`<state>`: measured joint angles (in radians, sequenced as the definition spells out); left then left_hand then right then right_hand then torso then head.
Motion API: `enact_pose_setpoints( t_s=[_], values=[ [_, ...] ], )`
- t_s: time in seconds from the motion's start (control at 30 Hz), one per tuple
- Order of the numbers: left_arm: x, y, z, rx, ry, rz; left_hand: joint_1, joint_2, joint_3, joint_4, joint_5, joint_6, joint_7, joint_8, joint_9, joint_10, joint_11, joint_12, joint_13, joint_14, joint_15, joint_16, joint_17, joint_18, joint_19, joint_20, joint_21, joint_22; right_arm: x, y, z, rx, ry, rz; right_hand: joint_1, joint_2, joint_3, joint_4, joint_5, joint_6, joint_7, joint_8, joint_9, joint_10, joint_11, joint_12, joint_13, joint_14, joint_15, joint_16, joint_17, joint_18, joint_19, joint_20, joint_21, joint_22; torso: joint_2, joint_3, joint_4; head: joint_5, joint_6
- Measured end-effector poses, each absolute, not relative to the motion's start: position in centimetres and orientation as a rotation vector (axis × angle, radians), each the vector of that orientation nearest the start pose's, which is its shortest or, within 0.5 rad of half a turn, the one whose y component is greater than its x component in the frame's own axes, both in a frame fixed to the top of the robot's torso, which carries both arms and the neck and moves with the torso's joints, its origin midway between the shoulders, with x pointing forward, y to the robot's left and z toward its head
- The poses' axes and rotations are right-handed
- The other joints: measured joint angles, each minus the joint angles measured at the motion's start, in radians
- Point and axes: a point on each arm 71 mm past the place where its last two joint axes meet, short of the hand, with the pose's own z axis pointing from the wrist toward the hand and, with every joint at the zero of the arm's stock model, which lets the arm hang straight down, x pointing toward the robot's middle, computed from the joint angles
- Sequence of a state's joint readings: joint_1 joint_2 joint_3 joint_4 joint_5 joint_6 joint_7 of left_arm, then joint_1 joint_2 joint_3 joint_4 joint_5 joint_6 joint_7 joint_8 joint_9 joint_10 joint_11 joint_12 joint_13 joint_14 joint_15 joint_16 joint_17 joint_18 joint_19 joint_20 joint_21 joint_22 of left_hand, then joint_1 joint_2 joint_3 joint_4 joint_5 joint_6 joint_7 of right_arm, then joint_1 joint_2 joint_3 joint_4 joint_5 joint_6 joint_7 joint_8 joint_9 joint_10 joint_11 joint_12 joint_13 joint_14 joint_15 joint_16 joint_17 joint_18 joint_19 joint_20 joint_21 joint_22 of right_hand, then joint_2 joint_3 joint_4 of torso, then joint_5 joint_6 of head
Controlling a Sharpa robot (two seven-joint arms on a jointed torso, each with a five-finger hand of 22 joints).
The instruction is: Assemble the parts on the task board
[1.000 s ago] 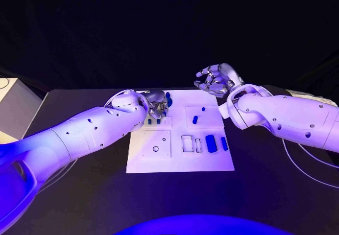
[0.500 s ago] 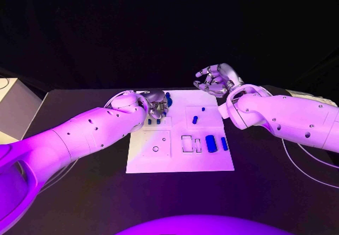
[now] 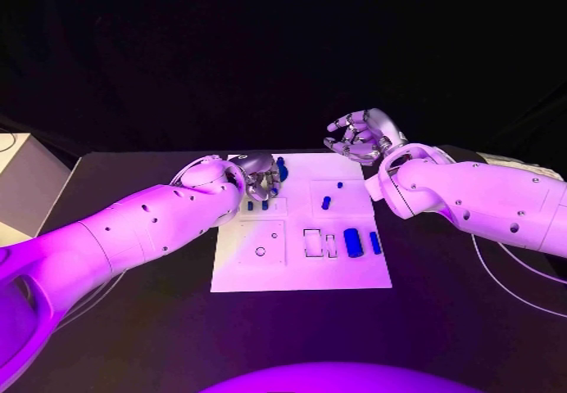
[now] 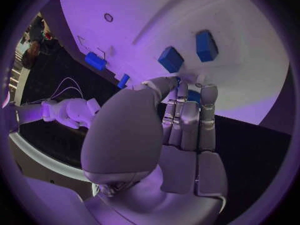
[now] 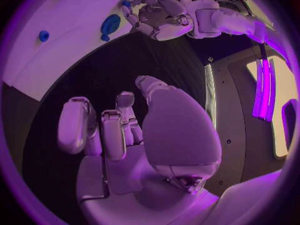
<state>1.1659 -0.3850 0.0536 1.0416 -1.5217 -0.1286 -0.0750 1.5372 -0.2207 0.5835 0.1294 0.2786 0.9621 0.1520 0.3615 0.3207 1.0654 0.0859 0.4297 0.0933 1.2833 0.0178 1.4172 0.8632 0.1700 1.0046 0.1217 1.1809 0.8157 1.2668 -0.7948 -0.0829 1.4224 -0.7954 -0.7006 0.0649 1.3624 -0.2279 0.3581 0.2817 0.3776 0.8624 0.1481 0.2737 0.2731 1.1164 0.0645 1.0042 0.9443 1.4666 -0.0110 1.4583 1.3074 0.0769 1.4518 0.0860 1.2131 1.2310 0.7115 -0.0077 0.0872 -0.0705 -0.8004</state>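
The white task board (image 3: 301, 274) lies mid-table. My left hand (image 3: 260, 173) hangs over its far left corner, fingers curled down with thumb and fingertips (image 4: 187, 97) closed round a blue part (image 3: 281, 169) that still touches the board. Two blue blocks (image 4: 170, 59) stand just on the near side of those fingers. From the right wrist view the left hand (image 5: 159, 17) sits beside an oval blue part (image 5: 110, 24). My right hand (image 3: 364, 135) floats above the board's far right corner, fingers loosely bent and apart, nothing in it. Two long blue parts (image 3: 353, 240) lie at the near right.
Small blue parts (image 3: 326, 200) stand in the board's right middle, and two pegs (image 3: 256, 204) by my left wrist. Pale rectangular recesses (image 3: 313, 240) sit left of the long parts. A white box (image 3: 29, 184) stands at the table's left edge. Black table surrounds the board.
My left hand has risen slightly and edged a little left, and its fingers have closed in more. The right hand has barely moved.
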Motion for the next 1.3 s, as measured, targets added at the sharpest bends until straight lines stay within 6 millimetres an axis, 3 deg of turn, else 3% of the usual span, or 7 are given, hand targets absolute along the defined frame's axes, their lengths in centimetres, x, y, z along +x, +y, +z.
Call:
enact_pose_setpoints(
  t_s=[0.23, 0.63, 1.0, 1.3],
  values=[
    [55.4, 10.3, -19.3, 0.182, 1.748, -0.679, 0.0, 0.0, 0.0, 0.0, 0.0, 0.002, 0.001, -0.001, -0.001, 0.004, 0.004, -0.011, 0.0, 0.003, -0.003, 0.0, 0.001, 0.0, 0.0, 0.0, 0.006, 0.005, 51.7, -23.0, -15.7, 0.525, 1.367, 0.846, 0.0, 0.0, 0.0, 0.0, 0.0, 0.0, 0.0, 0.0, 0.0, 0.0, 0.0, 0.0, 0.0, 0.0, 0.0, 0.0, 0.0, 0.0, 0.0, 0.0, 0.0, 0.0, -0.001, -0.0005, 0.0016, -0.001, 0.007],
    [55.1, 12.0, -17.0, 0.124, 1.733, -0.721, -0.009, 0.001, 0.003, -0.003, 0.0, 0.001, 0.002, -0.005, 0.0, 0.007, 0.0, -0.015, -0.001, 0.007, 0.0, 0.0, 0.001, 0.0, 0.0, 0.0, 0.006, 0.007, 51.7, -23.4, -15.7, 0.528, 1.365, 0.838, -0.004, -0.004, 0.0, 0.0, 0.004, 0.0, 0.0, 0.005, 0.0, 0.0, 0.0, 0.0, -0.003, 0.0, 0.0, 0.0, 0.0, 0.0, 0.0, 0.0, 0.0, 0.0, -0.004, -0.0036, 0.0071, 0.003, 0.004],
    [55.7, 12.9, -17.7, 0.123, 1.772, -0.667, -0.014, -0.004, 0.003, -0.003, 0.0, 0.009, 0.001, -0.011, 0.0, 0.011, 0.004, -0.026, -0.001, 0.007, 0.0, 0.0, 0.0, 0.0, 0.0, 0.0, 0.006, 0.007, 51.7, -23.4, -15.7, 0.529, 1.365, 0.838, -0.004, -0.004, 0.0, 0.0, 0.004, -0.002, -0.002, 0.005, 0.0, 0.0, 0.0, 0.0, -0.003, 0.0, 0.0, 0.0, 0.0, 0.0, 0.0, 0.0, 0.0, 0.0, -0.002, -0.0039, 0.0058, 0.009, 0.003],
    [56.0, 12.8, -18.9, 0.141, 1.8, -0.628, -0.024, -0.003, 0.003, -0.003, 0.0, 0.009, 0.001, -0.012, 0.001, 0.014, 0.0, -0.026, -0.001, 0.007, 0.0, 0.0, 0.0, 0.0, 0.0, 0.0, 0.006, 0.007, 51.7, -23.2, -15.7, 0.527, 1.366, 0.842, -0.004, -0.004, 0.0, 0.0, 0.004, -0.002, -0.002, 0.005, 0.0, 0.0, 0.0, 0.0, -0.003, 0.0, 0.0, 0.0, 0.0, 0.0, 0.0, 0.0, 0.0, 0.0, 0.0, -0.002, 0.0039, 0.014, 0.001]
  ],
)
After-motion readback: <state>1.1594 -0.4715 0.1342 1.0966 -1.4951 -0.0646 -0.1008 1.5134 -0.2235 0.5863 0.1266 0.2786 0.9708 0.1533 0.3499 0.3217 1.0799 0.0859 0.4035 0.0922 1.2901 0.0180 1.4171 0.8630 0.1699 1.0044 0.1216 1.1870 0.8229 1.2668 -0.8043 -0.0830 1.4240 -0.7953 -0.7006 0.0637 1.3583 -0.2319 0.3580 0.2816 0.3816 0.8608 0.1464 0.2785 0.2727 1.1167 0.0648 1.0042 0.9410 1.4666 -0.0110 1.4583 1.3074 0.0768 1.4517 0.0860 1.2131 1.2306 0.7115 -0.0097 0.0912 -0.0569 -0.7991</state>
